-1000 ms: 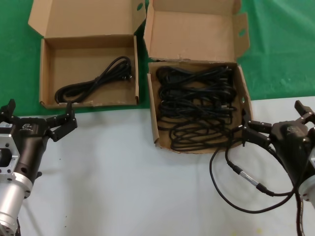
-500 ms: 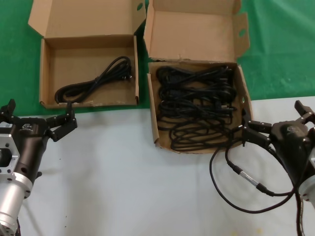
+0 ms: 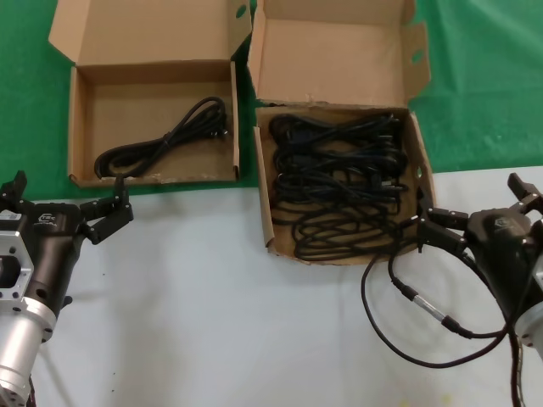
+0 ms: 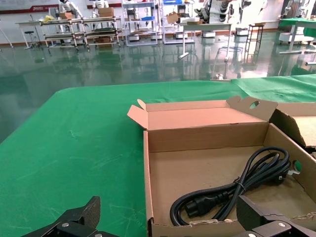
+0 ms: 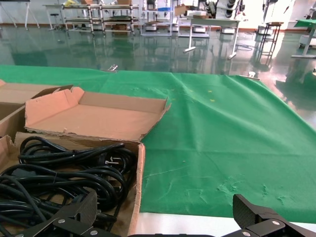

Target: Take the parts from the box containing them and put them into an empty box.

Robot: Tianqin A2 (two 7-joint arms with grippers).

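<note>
One cable in shallow box; left gripper, right gripper spread, empty.

Both boxes lie open-topped; raised lids block behind.

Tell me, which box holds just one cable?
The wide, shallow box on the robot's left: a single cable lies in it. The squarer box is piled with cables.

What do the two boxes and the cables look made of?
Both the shallow box and the squarer box look like plain brown corrugated cardboard, matte, with folded flaps. The cables look rubber-sheathed: black, slightly glossy, loosely looped, with moulded plugs.
</note>
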